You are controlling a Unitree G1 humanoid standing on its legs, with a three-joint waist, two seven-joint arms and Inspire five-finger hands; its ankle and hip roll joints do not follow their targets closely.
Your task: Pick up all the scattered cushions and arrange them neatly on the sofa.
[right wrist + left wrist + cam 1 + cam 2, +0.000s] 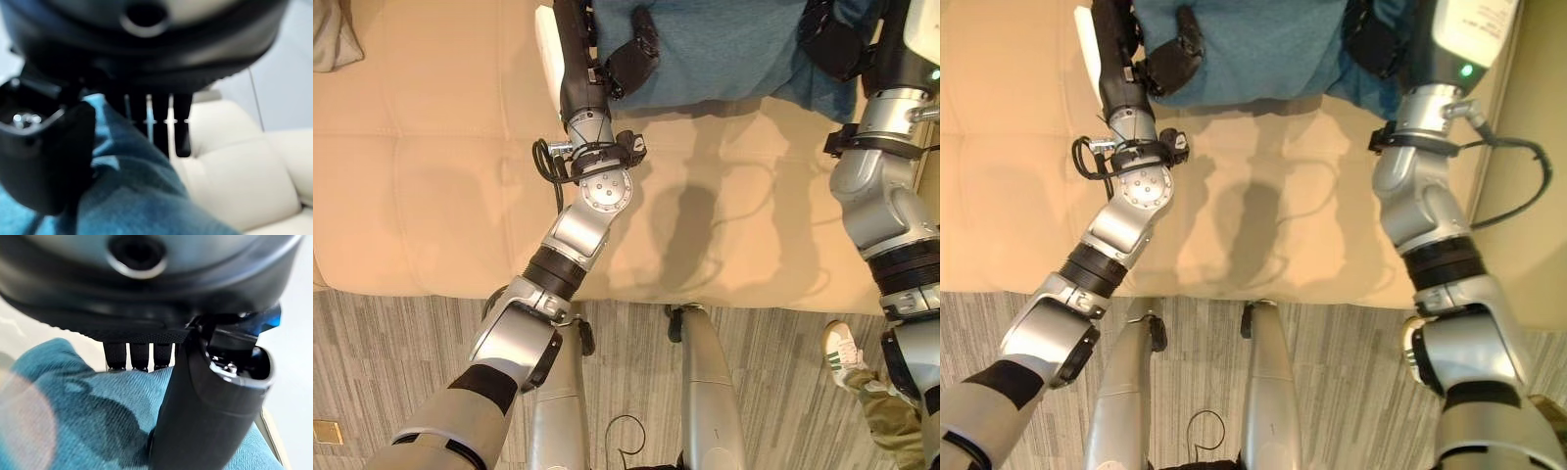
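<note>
Above the sofa seat, we see our left hand (631, 54) pinching one edge of the teal cushion (724, 44), thumb on the near face and fingers behind it. Our right hand (1376, 39) clamps the opposite edge the same way, thumb in front, fingers past the fabric. Between both hands the cushion hangs over the beige sofa (431, 186). Near our right arm, a person's shoe (844, 354) stands on the floor.
</note>
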